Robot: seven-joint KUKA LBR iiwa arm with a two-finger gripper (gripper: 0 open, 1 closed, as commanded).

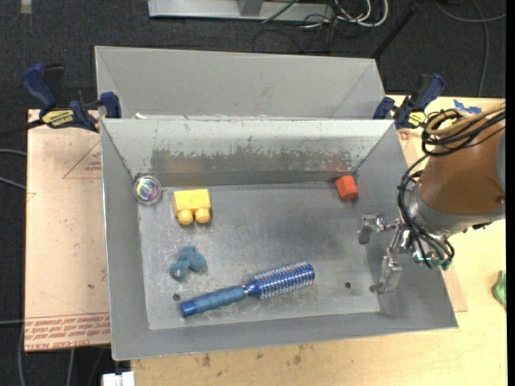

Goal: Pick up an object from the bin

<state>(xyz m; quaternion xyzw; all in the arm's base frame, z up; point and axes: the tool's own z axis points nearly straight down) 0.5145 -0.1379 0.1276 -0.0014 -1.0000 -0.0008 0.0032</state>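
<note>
My gripper (379, 255) hangs low over the bin's right side, close to the right wall. Its two metal fingers (369, 230) stand apart, open, with bare bin floor between them. A small orange-red block (346, 187) lies at the back wall, up and to the left of the gripper. A blue hairbrush (251, 288) lies along the front of the bin, its bristled head pointing toward the gripper and a short gap away from it.
On the left side lie a yellow block with two round knobs (191, 205), a small blue-grey lump (187, 262) and a shiny silver ball (147, 189) in the back left corner. The arm's brown cover and cables sit over the right rim.
</note>
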